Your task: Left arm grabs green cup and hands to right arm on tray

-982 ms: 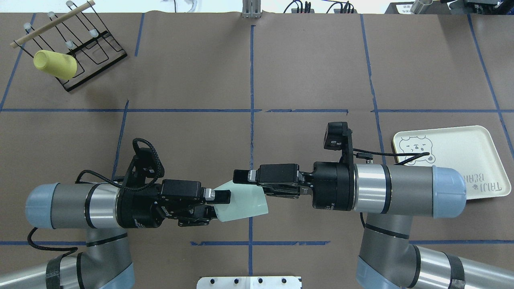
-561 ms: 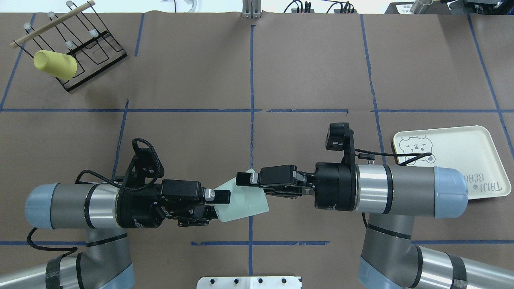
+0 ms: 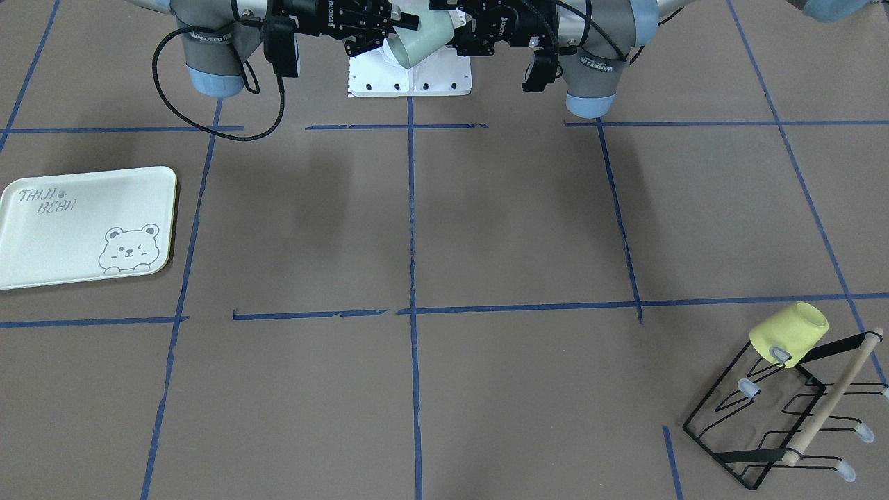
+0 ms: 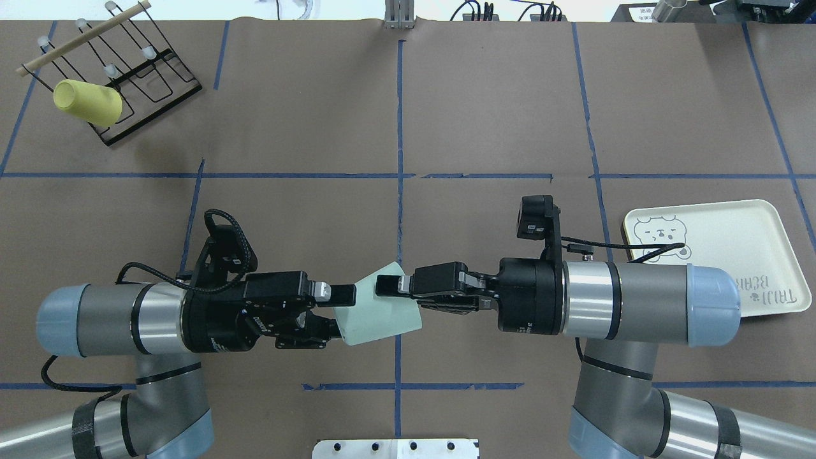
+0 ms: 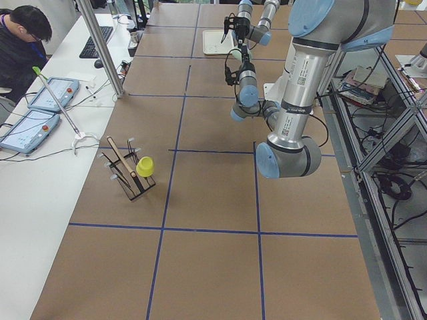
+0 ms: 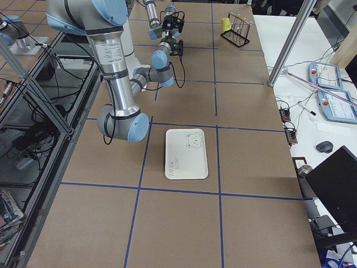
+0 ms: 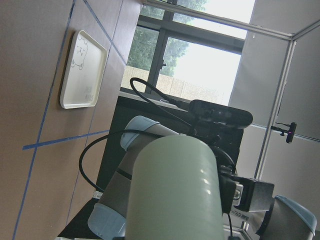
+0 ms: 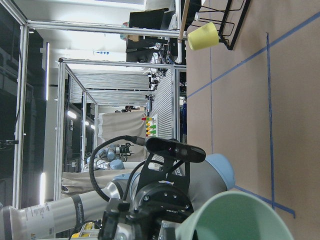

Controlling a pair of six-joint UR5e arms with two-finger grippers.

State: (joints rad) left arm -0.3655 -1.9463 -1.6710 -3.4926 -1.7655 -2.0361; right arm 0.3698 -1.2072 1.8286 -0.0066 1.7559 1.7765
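The left arm's black two-finger gripper is letting go of the base of the small pale mint-green plastic cup, held sideways above the middle of the brown table, well left of the pale cream rectangular tray. The right arm's black two-finger gripper reaches the cup's rim; I cannot tell whether it grips.

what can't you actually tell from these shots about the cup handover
- Whether the right pincer is shut on the green cup: in the overhead view the cup hides its lower finger, and the right wrist view shows only the cup's rim.
- The grip in both side views: too small and far to judge.
- Part of the tray: the right arm covers a corner in the overhead view, and the left edge cuts it off in the front-facing view.
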